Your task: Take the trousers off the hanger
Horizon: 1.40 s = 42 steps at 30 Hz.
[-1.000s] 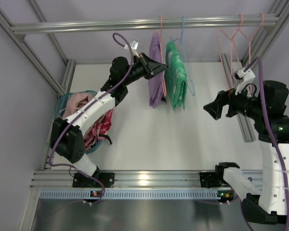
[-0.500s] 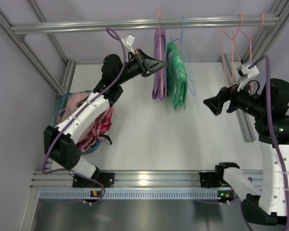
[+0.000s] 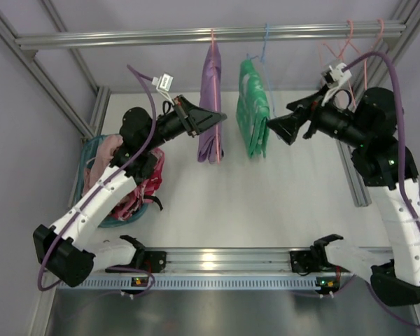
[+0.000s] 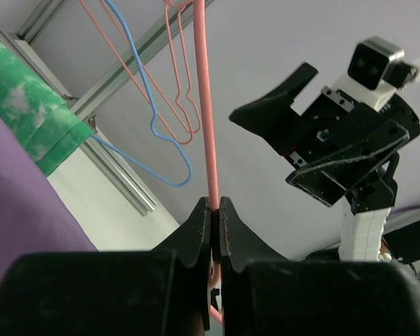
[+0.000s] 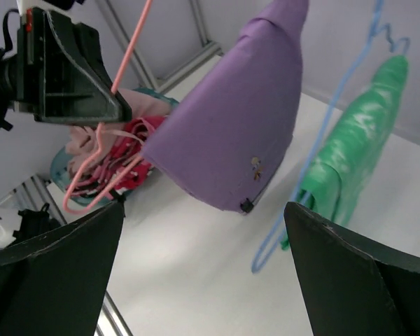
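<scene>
The lilac-purple trousers (image 3: 210,105) hang folded over the salmon-pink wire hanger (image 3: 212,38), whose hook is at the top rail. My left gripper (image 3: 219,116) is shut on the hanger's wire (image 4: 208,126) beside the trousers (image 4: 21,203). My right gripper (image 3: 274,130) is open and empty, held in the air to the right of the green garment and pointing left. In the right wrist view the trousers (image 5: 238,119) hang ahead between my open fingers, with the hanger (image 5: 101,175) to their left.
A green patterned garment (image 3: 253,108) hangs on a blue hanger (image 3: 266,35) right of the trousers. Spare pink hangers (image 3: 346,42) hang at the rail's right end. A teal basket (image 3: 91,150) of pink and red clothes stands at the left.
My left gripper has pulled the hanger and trousers leftward along the rail, away from the green garment. My right arm has swung up and left towards the hanging clothes.
</scene>
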Motion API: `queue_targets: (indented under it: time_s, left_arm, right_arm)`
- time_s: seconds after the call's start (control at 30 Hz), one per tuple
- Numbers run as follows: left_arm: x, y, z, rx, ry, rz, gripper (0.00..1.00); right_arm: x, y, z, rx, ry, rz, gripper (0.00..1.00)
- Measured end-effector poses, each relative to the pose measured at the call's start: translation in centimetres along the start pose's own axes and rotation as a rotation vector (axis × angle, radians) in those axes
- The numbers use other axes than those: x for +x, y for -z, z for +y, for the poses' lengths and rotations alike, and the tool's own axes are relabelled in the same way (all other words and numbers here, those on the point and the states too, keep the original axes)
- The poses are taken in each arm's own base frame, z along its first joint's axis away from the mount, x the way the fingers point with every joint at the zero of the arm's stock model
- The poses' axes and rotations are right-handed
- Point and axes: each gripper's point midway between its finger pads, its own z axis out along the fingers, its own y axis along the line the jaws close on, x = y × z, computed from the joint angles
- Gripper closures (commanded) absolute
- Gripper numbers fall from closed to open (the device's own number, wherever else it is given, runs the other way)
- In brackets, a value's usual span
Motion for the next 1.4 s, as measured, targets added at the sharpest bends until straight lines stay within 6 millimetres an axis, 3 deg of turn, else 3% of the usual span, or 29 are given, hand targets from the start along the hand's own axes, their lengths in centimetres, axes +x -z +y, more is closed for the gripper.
queue_targets:
  time_s: [0.2,0.47,0.7,0.83,1.0,1.1,1.23,1.27,1.33,1.4]
  left_arm:
    - [0.6,1.7,-0.8,0.012,-0.046,-0.006,1.0]
    - [1.3,2.3,-0.4,-0.005,-0.066,0.008,1.0]
    - [1.5,2.4,-0.3,-0.006,-0.062,0.022,1.0]
    - [1.6,2.4,-0.4,-0.004,-0.062,0.024,1.0]
    - [1.7,2.4,-0.4,-0.001,-0.062,0.03,1.0]
    - [1.8,2.4,-0.4,0.001,-0.065,0.033,1.0]
    - [2.2,2.8,-0.5,0.01,-0.089,0.045,1.0]
    - [2.2,3.0,-0.5,0.009,-0.1,0.042,0.99]
    - [2.5,3.3,-0.1,0.007,-0.136,0.044,0.92]
    - [2.5,3.6,-0.1,0.0,-0.182,0.04,0.67]
  right_arm:
    - [-1.3,-5.7,2.2,-0.098,-0.033,-0.002,0.01]
    - [-4.7,-10.6,6.3,-0.205,-0.069,-0.063,0.05]
    - [-2.5,-13.8,9.2,-0.276,-0.112,-0.002,0.11]
    - [-1.2,-15.4,9.6,-0.276,-0.147,0.036,0.28]
    - [-0.9,-16.8,9.8,-0.277,-0.196,0.048,0.42]
    - [-1.3,-17.2,10.4,-0.301,-0.218,0.042,0.58]
    - [-1.0,-17.6,10.7,-0.305,-0.243,0.052,1.0]
    - [-1.0,-17.6,10.8,-0.311,-0.26,0.055,1.0]
    - [-0.9,-17.5,11.5,-0.322,-0.292,0.068,1.0]
    - [-0.7,-17.5,11.7,-0.326,-0.314,0.078,1.0]
